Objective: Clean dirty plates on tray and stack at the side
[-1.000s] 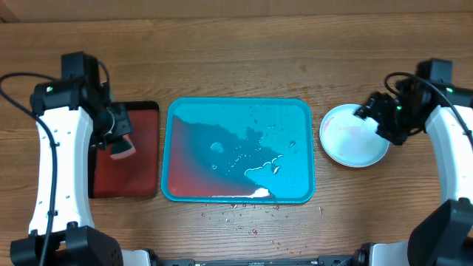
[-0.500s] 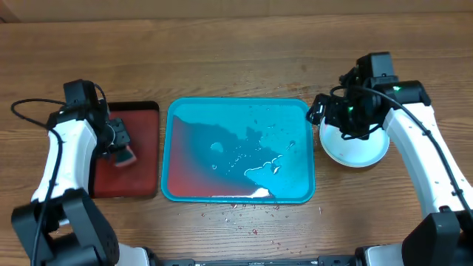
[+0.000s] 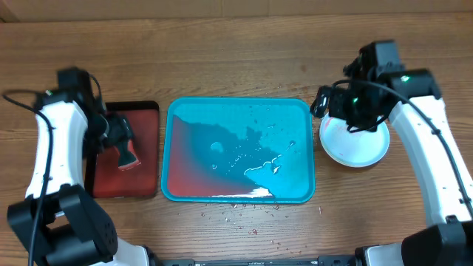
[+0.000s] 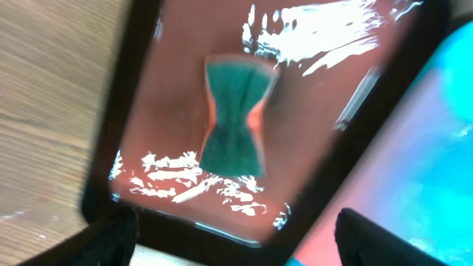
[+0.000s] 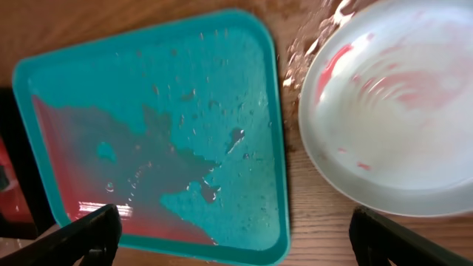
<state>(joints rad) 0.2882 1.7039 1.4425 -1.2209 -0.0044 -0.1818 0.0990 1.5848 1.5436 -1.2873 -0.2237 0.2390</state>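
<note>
A white plate [image 3: 360, 146] with faint pink smears rests on the table, to the right of the turquoise tray [image 3: 290, 118]. No plate lies on the tray, which holds only a red watery pool and droplets. My right gripper [image 3: 332, 103] hovers open above the gap between the tray and the plate's left rim. The right wrist view shows the plate [image 5: 392, 111], the tray [image 5: 222, 74] and nothing between the gripper's [image 5: 238, 244] fingers. My left gripper [image 3: 117, 131] stands open over a green sponge [image 3: 128, 155]. The left wrist view shows the sponge [image 4: 235, 118] lying free ahead of the gripper [image 4: 236, 247].
The sponge lies on a wet dark red tray [image 3: 144, 118] with a black rim [image 4: 111, 148], just left of the turquoise tray. Small red drops [image 3: 236, 210] are scattered on the wood in front of the turquoise tray.
My left gripper has opened and let go of the sponge, which now lies on the dark red tray. My right arm has swung from the plate's right side to its left rim.
</note>
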